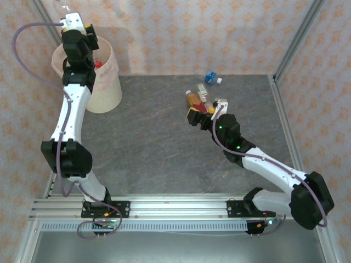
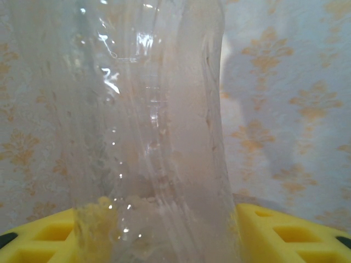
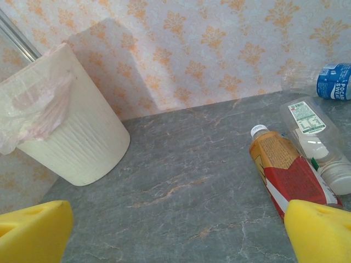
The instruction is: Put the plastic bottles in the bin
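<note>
Left gripper (image 1: pixel 82 30) held over the bin (image 1: pixel 107 90) at the far left corner, jaws clamped on a clear bottle (image 2: pixel 153 137), which is seen upright between the yellow pads (image 2: pixel 285 233). A red cap (image 1: pixel 98 64) is noted inside the bin rim, probably on another bottle. Right gripper (image 1: pixel 201 112) spread wide, nothing held, high above the table near an orange-red bottle (image 3: pixel 282 170) lying on it. A white-labelled bottle (image 3: pixel 315 137) lies just beside it; a blue-labelled bottle (image 3: pixel 332 81) is seen near the far wall
</note>
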Robot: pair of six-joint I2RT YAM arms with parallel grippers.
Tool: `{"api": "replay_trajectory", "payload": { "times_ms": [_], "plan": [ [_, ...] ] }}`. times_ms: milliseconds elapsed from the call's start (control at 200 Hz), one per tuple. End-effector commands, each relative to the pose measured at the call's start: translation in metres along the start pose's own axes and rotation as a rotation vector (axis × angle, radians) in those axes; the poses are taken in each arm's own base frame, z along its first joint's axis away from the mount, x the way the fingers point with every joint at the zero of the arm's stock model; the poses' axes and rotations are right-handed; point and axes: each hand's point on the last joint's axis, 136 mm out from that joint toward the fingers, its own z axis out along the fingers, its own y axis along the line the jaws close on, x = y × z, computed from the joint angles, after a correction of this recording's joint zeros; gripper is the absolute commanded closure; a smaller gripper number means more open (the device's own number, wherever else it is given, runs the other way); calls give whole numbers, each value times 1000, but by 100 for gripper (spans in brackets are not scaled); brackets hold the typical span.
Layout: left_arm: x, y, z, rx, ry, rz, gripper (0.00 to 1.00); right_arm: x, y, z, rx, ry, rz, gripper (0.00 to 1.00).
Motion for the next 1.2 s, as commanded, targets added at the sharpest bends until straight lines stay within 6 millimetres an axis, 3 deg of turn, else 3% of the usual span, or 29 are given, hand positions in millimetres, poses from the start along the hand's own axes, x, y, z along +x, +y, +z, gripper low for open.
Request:
{"api": "replay_trajectory", "payload": {
  "times_ms": [0, 200, 215, 340, 590, 681, 706, 761, 881, 961, 1071, 1096, 1196],
  "plan": [
    [-28, 18, 12, -106, -90, 57, 50, -10, -2, -2, 16, -35, 12, 1],
    [-14, 19, 38, -132, -65, 128, 50, -12, -5, -4, 37, -40, 9, 1],
    [2, 16, 47, -127, -37, 142, 50, -11, -6, -4, 39, -41, 9, 1],
    [40, 16, 60, -134, 39, 185, 50, -12, -8, -5, 53, -46, 3, 1],
    [78, 6, 53, -44, 151, 144, 50, -13, -8, -4, 54, -44, -2, 1],
    [101, -1, 48, -1, 216, 117, 49, -10, -9, -4, 54, -39, 0, 1],
    [90, 2, 40, -4, 205, 96, 48, -10, -9, -4, 54, -39, 2, 1],
    [98, 7, 36, -29, 238, 67, 42, -9, -9, -3, 56, -37, 3, 1],
    [111, 24, 30, -134, 346, 24, 14, -11, -7, -3, 49, -40, 2, 1],
    [99, 33, 24, -187, 355, -2, 3, -11, -7, -2, 48, -38, 3, 1],
    [69, 38, 15, -205, 339, -61, 0, -10, -7, -1, 48, -32, 5, 1],
    [76, 37, 20, -209, 360, -68, 0, -9, -7, 0, 50, -29, 7, 1],
    [62, 35, 17, -204, 366, -128, 0, -7, -8, 2, 54, -25, 15, 1]
  ]
}}
